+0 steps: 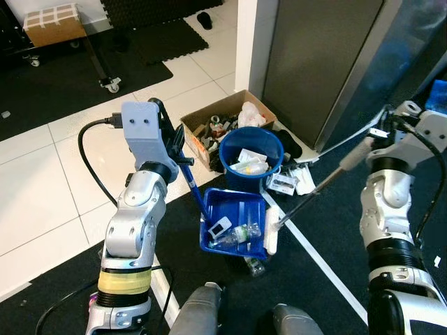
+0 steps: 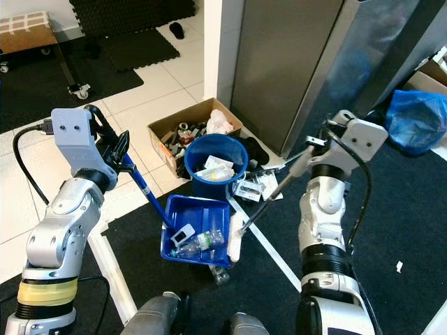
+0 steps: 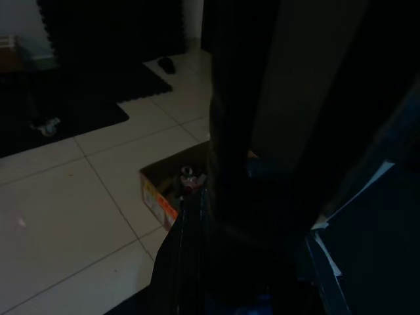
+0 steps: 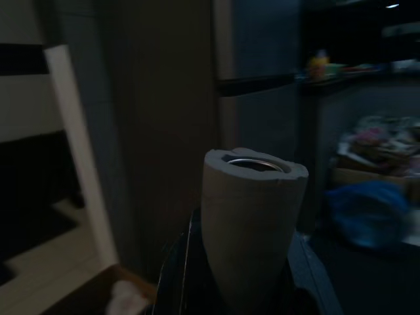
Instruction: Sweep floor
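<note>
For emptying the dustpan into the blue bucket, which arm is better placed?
Probably the left: the left gripper holds the blue dustpan by its handle, just before the blue bucket. The right gripper holds the broom.

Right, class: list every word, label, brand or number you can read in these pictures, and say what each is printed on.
No text can be read.
Cardboard box: coloured print on its side, too blurred to read.
White packets on the floor beside the blue bucket: dark marks, too small to read.
White tag in the blue dustpan: dark patch, no legible letters.
</note>
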Available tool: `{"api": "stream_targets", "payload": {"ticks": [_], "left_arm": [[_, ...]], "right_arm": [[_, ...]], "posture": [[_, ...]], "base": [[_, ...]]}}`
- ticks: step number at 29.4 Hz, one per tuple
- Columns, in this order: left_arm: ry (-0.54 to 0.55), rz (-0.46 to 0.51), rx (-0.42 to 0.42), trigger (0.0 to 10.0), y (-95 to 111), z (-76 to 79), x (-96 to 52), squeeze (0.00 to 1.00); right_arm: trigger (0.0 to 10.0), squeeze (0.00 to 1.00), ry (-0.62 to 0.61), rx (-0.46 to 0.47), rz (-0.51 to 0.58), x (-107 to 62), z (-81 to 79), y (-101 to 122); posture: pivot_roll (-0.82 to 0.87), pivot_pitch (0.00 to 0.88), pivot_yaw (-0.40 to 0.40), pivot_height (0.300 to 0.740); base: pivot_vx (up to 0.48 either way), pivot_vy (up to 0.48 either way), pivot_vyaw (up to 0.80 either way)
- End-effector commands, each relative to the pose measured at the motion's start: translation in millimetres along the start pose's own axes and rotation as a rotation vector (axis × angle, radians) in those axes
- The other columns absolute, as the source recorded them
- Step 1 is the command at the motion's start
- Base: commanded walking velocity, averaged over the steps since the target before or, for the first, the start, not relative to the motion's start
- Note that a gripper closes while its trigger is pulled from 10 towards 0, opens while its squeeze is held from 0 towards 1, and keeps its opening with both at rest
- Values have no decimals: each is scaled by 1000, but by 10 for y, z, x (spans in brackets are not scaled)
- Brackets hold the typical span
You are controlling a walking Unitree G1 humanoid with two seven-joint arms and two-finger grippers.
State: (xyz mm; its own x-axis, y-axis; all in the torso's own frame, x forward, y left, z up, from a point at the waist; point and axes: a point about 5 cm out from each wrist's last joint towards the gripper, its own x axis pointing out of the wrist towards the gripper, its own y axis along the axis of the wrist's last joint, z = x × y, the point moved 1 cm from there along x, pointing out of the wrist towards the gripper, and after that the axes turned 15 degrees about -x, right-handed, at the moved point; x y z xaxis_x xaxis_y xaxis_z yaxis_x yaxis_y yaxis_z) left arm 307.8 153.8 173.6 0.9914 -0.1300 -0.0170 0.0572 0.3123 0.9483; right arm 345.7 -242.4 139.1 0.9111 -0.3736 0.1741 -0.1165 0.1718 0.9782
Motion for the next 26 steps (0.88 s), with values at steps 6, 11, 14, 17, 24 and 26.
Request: {"api": "stream_targets", "payload": {"ticks": [6,11,14,17,24,26], "left_arm": [[-98,173,-2,10000,492,245,61,0],[-172,297,-2,10000,912,435,82,0],[-193,346,-16,10000,1122,431,51,0],[-193,360,-23,10000,1174,422,41,0],[-165,480,-14,10000,1542,402,56,0],[-164,487,-12,10000,1564,402,65,0]], "right_arm": [[10000,0,-105,-103,-34,-18,201,-106],[10000,0,-180,-225,12,-27,301,-71],[10000,0,-231,-271,16,-7,375,-50],[10000,0,-238,-281,15,-3,390,-53],[10000,0,-210,-312,0,-7,314,-111],[10000,0,-208,-311,1,-8,302,-110]], "posture": [[81,60,-26,740],[80,59,-23,740],[77,59,-24,740],[78,59,-25,740],[87,61,-32,740],[87,61,-32,740]], "base": [[0,0,0],[0,0,0],[0,0,0],[0,0,0],[0,0,0],[0,0,0]]}}
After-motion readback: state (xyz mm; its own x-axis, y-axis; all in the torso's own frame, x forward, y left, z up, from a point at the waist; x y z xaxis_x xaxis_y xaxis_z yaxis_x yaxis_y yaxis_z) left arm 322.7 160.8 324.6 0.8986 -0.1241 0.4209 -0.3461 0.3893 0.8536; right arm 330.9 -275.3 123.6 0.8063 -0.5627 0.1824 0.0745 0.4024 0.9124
